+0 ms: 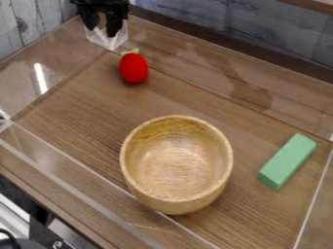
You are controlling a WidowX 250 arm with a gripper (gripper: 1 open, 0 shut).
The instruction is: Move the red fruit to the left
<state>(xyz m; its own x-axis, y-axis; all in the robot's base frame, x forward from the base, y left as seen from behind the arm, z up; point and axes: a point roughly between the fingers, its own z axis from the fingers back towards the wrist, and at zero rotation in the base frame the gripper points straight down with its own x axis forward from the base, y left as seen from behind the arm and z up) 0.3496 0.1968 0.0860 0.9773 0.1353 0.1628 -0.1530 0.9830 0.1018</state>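
**Fruit sitting free, gripper up above it**

The fruit (pixel 132 67) sits on the surface (pixel 78 126) near the far left corner, nothing holding it. The gripper (pixel 104 37) hangs just behind and left of it, not touching, fingers (pixel 117 35) empty; can't tell how far apart they are.

fruit (pixel 132 67) behind-left of bowl (pixel 177 163) | block (pixel 287 160) right of bowl | hand (pixel 103 26) behind fruit

Matt wooden bowl (pixel 177 163); matt red fruit (pixel 132 67); wood-grain table (pixel 247 112).
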